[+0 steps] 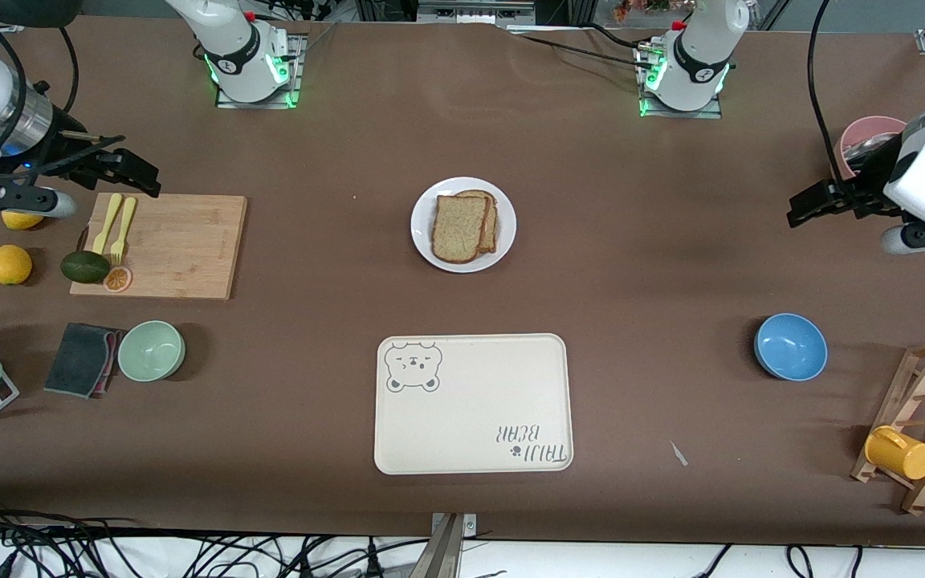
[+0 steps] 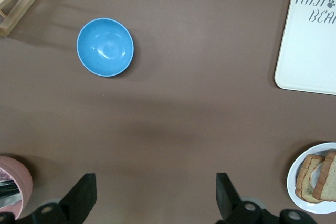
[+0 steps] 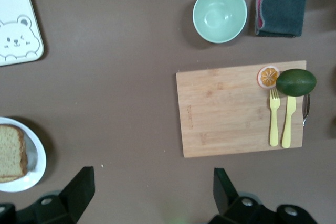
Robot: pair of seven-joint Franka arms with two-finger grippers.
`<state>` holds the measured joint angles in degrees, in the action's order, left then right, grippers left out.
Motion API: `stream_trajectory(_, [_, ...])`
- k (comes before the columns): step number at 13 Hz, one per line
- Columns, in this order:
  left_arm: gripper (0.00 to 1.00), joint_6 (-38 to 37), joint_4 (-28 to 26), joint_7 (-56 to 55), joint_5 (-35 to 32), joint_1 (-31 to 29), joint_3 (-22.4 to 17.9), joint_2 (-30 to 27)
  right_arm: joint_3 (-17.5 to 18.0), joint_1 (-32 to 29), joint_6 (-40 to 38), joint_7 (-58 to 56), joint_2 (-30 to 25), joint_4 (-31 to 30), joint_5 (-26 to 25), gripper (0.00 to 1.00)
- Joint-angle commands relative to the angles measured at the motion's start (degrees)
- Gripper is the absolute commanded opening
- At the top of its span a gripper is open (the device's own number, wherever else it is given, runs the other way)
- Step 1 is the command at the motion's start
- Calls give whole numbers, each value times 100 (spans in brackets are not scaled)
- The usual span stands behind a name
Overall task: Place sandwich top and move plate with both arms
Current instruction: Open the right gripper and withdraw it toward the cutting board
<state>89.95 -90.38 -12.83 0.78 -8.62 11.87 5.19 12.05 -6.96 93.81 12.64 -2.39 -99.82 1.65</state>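
The white plate (image 1: 424,233) stands mid-table, farther from the front camera than the bear-print tray. On it the sandwich top (image 1: 459,227), a speckled tan slice with brown crust, lies over a second slice (image 1: 490,223) that peeks out toward the left arm's end. The left wrist view shows the plate (image 2: 294,182) and the sandwich top (image 2: 329,179). The right wrist view shows the plate (image 3: 38,161) and bread (image 3: 10,153). My left gripper (image 1: 808,205) (image 2: 156,195) hangs open and empty by the pink cup. Over the cutting board's outer end, my right gripper (image 1: 137,172) (image 3: 152,190) is open and empty too.
A cream tray (image 1: 472,404) lies nearer the front camera. A blue bowl (image 1: 790,346), a wooden rack (image 1: 924,425) with a yellow mug and a pink cup (image 1: 872,136) sit at the left arm's end. A cutting board (image 1: 169,245), green bowl (image 1: 151,350) and cloth (image 1: 81,359) sit at the right arm's end.
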Motion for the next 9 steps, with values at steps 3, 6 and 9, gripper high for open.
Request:
stream_trajectory(3, [100,620,-550,-62,282,-52,26,70,123,-385,67,-304,98,146,-42,100])
stream_trajectory(6, [100,945,-849,-62,492,-86,26,70,96,-385,137,-228,125,138,-59,99])
stream_trajectory(9, [100,1366,-1270,8,773,-297,44,26,122,-351,102,-218,143,138,-51,99])
